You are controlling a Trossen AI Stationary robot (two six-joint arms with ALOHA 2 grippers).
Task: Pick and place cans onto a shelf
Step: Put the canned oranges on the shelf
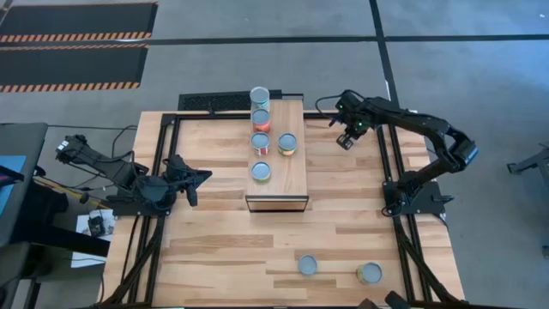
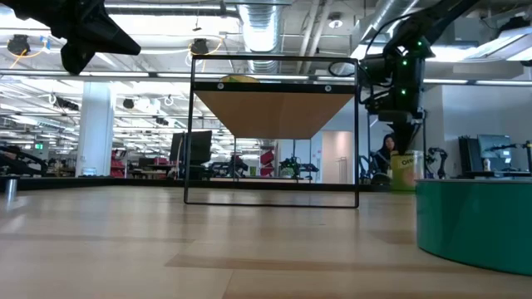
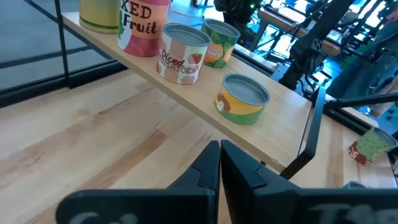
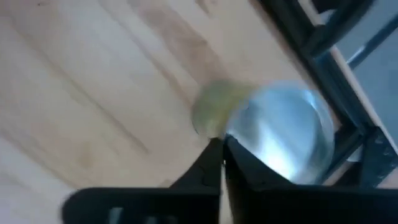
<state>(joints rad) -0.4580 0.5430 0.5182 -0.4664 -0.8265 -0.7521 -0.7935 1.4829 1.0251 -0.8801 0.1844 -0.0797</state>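
Light-wood shelf [image 1: 290, 172] holds silver-topped cans [image 1: 261, 142] with yellow, green and red labels.

High view: overhead, straight down, far; takes in the whole surface [image 1: 214, 249], shelf [image 1: 292, 167] at centre.
Low view: at surface height, level, very near a green can [image 2: 474, 224] at 3 o'clock; shelf seen end-on.
Left wrist: close, slanting down at the shelf's cans.
Right wrist: very close, down on one can [image 4: 280, 134].
Shared: shelf in high, low, left wrist.
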